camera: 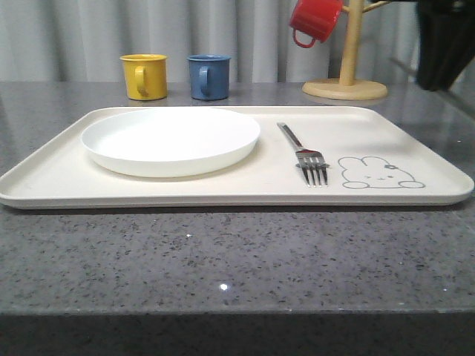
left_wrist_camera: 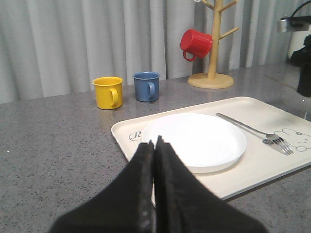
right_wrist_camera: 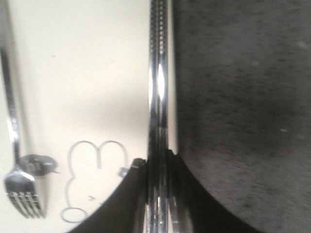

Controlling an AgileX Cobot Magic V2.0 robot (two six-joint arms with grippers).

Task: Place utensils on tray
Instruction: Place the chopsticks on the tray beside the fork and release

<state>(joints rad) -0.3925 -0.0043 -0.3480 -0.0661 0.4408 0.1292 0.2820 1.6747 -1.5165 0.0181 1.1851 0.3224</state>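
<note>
The cream tray point(camera: 67, 159) lies across the grey counter. On it rest a round white plate point(camera: 171, 137) at the left and a silver fork point(camera: 304, 152) beside the drawn rabbit point(camera: 378, 174). My right gripper point(right_wrist_camera: 156, 162) is shut on a pair of flat metal chopsticks point(right_wrist_camera: 159, 73). It holds them in the air along the tray's right rim point(right_wrist_camera: 171, 97), with the fork point(right_wrist_camera: 14, 145) off to one side. My left gripper point(left_wrist_camera: 154, 141) is shut with nothing in it, above the counter in front of the plate point(left_wrist_camera: 194, 141) and the tray's near left corner point(left_wrist_camera: 121, 133).
A yellow mug point(camera: 145, 76) and a blue mug point(camera: 208, 76) stand behind the tray. A wooden mug tree point(camera: 347, 59) at the back right carries a red mug point(camera: 313, 18). The right arm's dark body point(camera: 445, 44) hangs over the back right corner.
</note>
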